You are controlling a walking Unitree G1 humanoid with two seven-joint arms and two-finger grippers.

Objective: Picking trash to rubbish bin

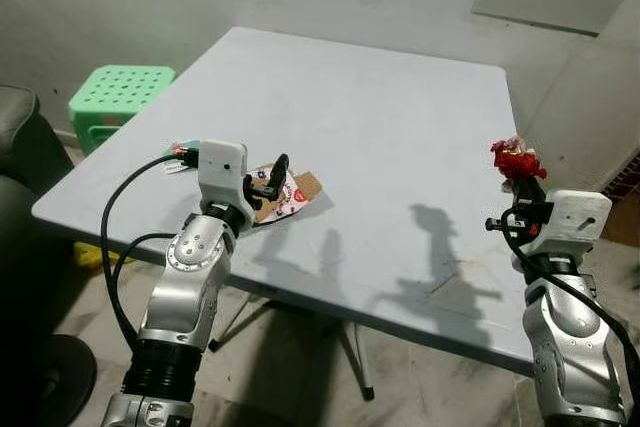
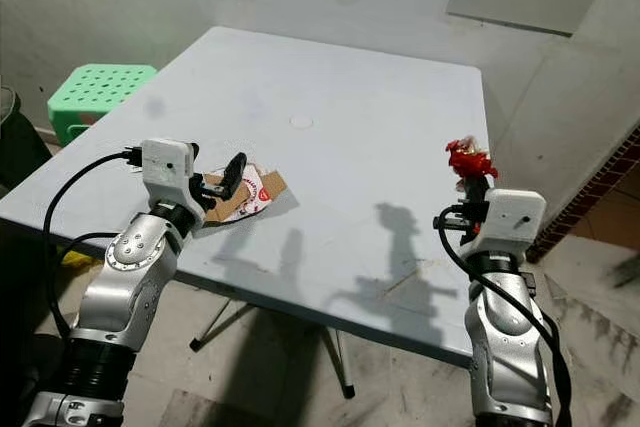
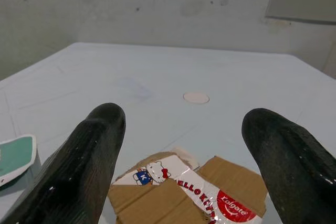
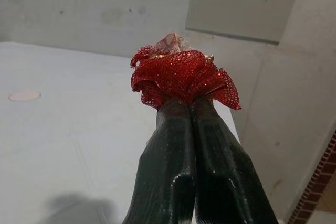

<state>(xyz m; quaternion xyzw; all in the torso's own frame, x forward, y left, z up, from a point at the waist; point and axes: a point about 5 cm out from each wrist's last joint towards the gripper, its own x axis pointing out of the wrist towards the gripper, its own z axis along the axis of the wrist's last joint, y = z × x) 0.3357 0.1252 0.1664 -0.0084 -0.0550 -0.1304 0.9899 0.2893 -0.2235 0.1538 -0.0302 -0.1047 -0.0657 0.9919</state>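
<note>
Over the table's near edge, the left gripper gapes wide above the toothpaste carton (grab pending); the right gripper pinches red mesh trash, awaiting a bin.

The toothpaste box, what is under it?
The flattened box lies on the pale table, between the open left hand's fingers. A green scrap sits beside it. Anything beneath the cardboard is covered.

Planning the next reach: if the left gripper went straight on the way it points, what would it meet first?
Probably the wall beyond the table: the flattened toothpaste carton lies below the path of the open left gripper, low between its fingers, on the table. Depth is uncertain.
</note>
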